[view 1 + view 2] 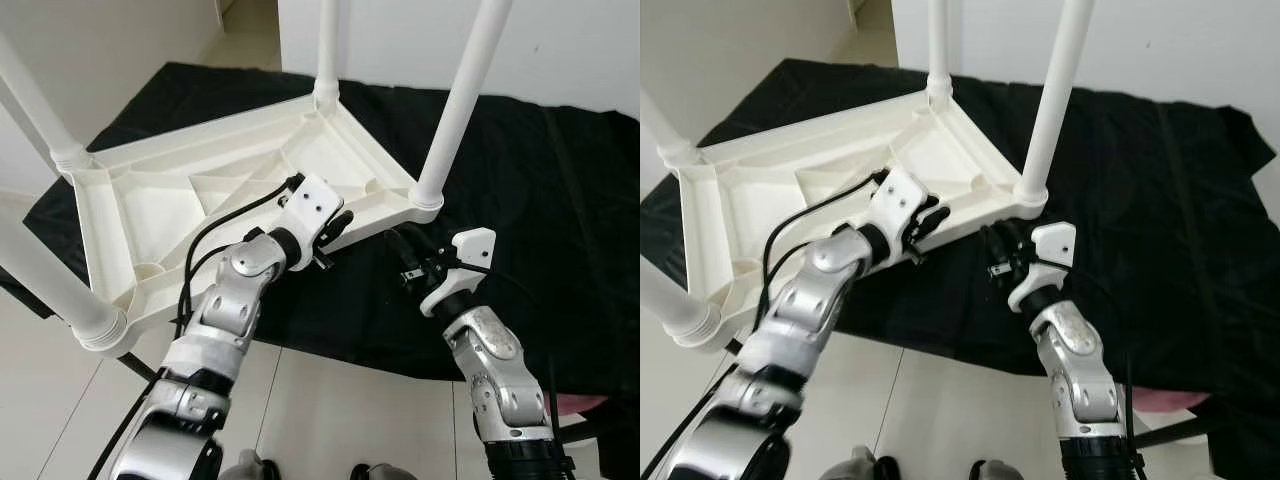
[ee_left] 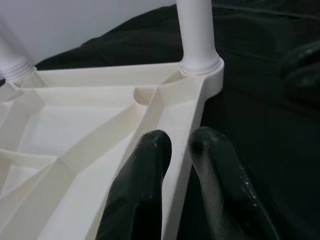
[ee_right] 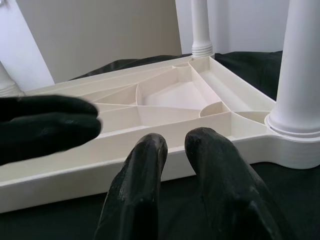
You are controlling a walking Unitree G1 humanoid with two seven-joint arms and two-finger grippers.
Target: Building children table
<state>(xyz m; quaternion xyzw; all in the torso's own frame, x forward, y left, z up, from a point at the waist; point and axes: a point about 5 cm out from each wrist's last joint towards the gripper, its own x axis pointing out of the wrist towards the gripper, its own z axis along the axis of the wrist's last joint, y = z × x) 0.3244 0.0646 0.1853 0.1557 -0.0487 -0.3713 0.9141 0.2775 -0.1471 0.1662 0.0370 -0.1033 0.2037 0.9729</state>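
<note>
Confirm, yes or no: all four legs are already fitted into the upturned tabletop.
Yes. The upturned white tabletop carries a white leg standing up from each of its four corner sockets.

Upturned table (image 1: pixel 200 190) lies on cloth (image 1: pixel 540 200), legs (image 1: pixel 462 100) upward.

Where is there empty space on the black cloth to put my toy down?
The black cloth lies bare to the right of the upside-down white table, past its near-right leg. It is crowded along the table's front edge, where the left gripper is at the rim and the right gripper hovers close by.
</note>
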